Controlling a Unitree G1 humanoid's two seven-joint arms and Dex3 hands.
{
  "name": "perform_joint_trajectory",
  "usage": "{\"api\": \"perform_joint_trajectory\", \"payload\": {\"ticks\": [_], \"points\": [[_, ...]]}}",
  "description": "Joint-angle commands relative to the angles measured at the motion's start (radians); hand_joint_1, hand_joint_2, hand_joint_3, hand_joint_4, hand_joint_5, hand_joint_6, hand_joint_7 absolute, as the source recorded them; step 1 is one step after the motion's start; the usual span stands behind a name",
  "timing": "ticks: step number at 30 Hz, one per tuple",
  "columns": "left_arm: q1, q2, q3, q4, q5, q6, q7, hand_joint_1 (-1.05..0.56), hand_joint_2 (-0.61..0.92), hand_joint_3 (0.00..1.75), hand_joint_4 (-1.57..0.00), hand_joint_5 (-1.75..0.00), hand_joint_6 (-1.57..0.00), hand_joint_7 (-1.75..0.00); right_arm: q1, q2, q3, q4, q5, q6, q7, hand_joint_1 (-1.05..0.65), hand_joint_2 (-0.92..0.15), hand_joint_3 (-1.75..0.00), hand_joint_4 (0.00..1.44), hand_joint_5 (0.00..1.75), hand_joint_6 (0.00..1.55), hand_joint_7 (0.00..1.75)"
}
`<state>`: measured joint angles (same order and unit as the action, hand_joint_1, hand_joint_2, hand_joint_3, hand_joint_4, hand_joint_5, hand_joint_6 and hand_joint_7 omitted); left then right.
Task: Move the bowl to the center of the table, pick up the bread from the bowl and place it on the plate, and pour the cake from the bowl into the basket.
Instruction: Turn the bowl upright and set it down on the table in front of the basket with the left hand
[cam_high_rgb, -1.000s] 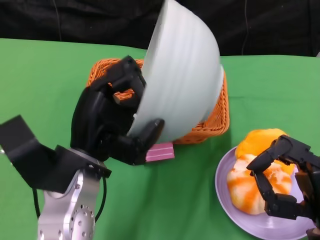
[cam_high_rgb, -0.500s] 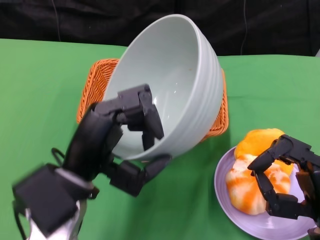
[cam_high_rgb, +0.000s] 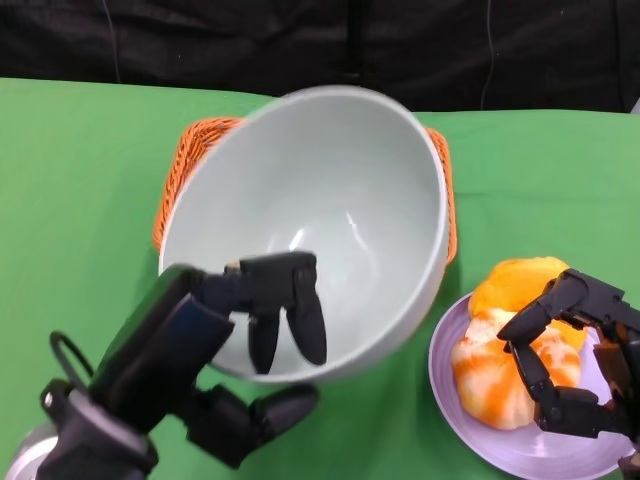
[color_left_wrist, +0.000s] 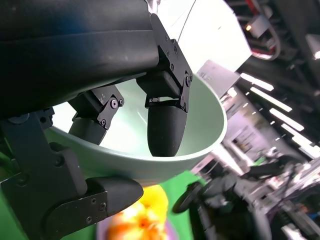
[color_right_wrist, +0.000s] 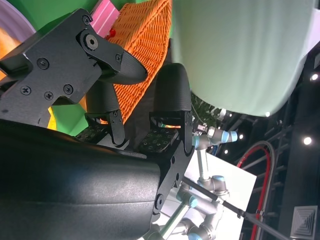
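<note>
My left hand (cam_high_rgb: 250, 340) grips the near rim of the pale green bowl (cam_high_rgb: 330, 200), fingers inside and thumb under it. The bowl is lifted, mouth up and tilted toward me, and looks empty. Behind and below it sits the orange wicker basket (cam_high_rgb: 185, 170). A pink cake piece (color_right_wrist: 106, 17) shows in the right wrist view beside the basket's wall (color_right_wrist: 142, 35); the bowl hides it in the head view. The orange and white bread (cam_high_rgb: 500, 370) lies on the lilac plate (cam_high_rgb: 442, 365). My right hand (cam_high_rgb: 570, 360) hovers over the bread with fingers closed, holding nothing.
Green cloth covers the table, with open space to the left of the basket and at the front middle. A black backdrop runs along the far edge. The plate sits near the front right corner.
The bowl has swung back from being tipped mouth-down over the basket to mouth-up, and my left arm has dropped lower. The right hand and bread have not moved.
</note>
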<state>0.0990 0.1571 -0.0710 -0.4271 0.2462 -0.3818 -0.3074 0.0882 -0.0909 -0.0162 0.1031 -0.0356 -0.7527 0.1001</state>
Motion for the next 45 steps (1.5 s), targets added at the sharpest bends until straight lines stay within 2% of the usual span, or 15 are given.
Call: {"api": "perform_joint_trajectory", "payload": {"ticks": [1, 6, 10, 15, 26, 31, 35, 37, 41, 43, 45], "points": [[0.045, 0.043, 0.016, -0.069, 0.051, 0.006, 0.016, -0.19, 0.06, 1.75, -1.08, -1.75, -0.9, -1.75, -0.004, -0.012, -0.009, 0.006, 0.008, -0.001, 0.0, -0.1, -0.4, -1.15, 0.74, 1.48, 0.73, 1.22], [0.087, 0.08, 0.027, -0.097, 0.116, -0.028, 0.039, -0.23, 0.06, 1.73, -1.06, -1.75, -0.87, -1.75, -0.005, -0.012, -0.01, 0.006, 0.006, -0.002, -0.001, -0.08, -0.39, -1.17, 0.74, 1.48, 0.73, 1.22], [0.15, 0.096, 0.052, -0.128, 0.194, -0.055, 0.08, -0.19, 0.13, 1.68, -1.06, -1.75, -0.85, -1.74, -0.003, -0.011, -0.011, 0.004, 0.007, 0.0, -0.002, -0.06, -0.38, -1.19, 0.74, 1.48, 0.73, 1.22], [0.191, 0.099, 0.064, -0.143, 0.233, -0.063, 0.11, -0.18, 0.15, 1.66, -1.06, -1.75, -0.86, -1.74, -0.002, -0.012, -0.01, 0.0, 0.016, 0.002, 0.004, -0.04, -0.38, -1.21, 0.72, 1.49, 0.72, 1.22], [0.352, 0.107, 0.152, -0.098, 0.396, -0.215, 0.316, -0.14, 0.14, 1.62, -1.04, -1.75, -0.84, -1.75, -0.004, -0.016, -0.014, -0.001, 0.025, 0.003, 0.016, -0.09, -0.42, -1.15, 0.69, 1.53, 0.7, 1.27], [0.379, 0.114, 0.189, -0.062, 0.464, -0.244, 0.4, -0.14, 0.13, 1.59, -1.04, -1.75, -0.82, -1.75, -0.005, -0.017, -0.019, -0.001, 0.015, 0.004, 0.012, -0.1, -0.45, -1.1, 0.7, 1.52, 0.68, 1.27], [0.394, 0.116, 0.215, -0.023, 0.519, -0.261, 0.471, -0.12, 0.16, 1.58, -1.03, -1.75, -0.8, -1.75, -0.01, -0.015, -0.021, 0.0, 0.017, 0.009, 0.012, -0.04, -0.35, -1.28, 0.7, 1.53, 0.71, 1.26], [0.394, 0.113, 0.22, -0.007, 0.554, -0.265, 0.508, -0.11, 0.16, 1.58, -1.03, -1.75, -0.8, -1.75, -0.014, -0.018, -0.023, 0.006, 0.019, 0.002, 0.015, -0.06, -0.36, -1.25, 0.71, 1.53, 0.71, 1.26], [0.399, 0.117, 0.227, 0.02, 0.611, -0.263, 0.577, -0.07, 0.13, 1.55, -1.01, -1.75, -0.78, -1.75, -0.012, -0.026, -0.022, -0.004, 0.012, 0.009, 0.021, -0.09, -0.44, -1.09, 0.7, 1.5, 0.68, 1.25], [0.403, 0.125, 0.23, 0.032, 0.627, -0.264, 0.604, -0.06, 0.13, 1.55, -1.01, -1.75, -0.78, -1.75, -0.009, -0.029, -0.022, -0.01, 0.009, 0.013, 0.022, -0.09, -0.45, -1.08, 0.7, 1.49, 0.68, 1.24], [0.409, 0.131, 0.236, 0.043, 0.64, -0.262, 0.63, -0.06, 0.12, 1.55, -1.02, -1.75, -0.8, -1.75, -0.007, -0.031, -0.021, -0.013, 0.006, 0.012, 0.021, -0.04, -0.39, -1.18, 0.7, 1.47, 0.68, 1.22]]}}
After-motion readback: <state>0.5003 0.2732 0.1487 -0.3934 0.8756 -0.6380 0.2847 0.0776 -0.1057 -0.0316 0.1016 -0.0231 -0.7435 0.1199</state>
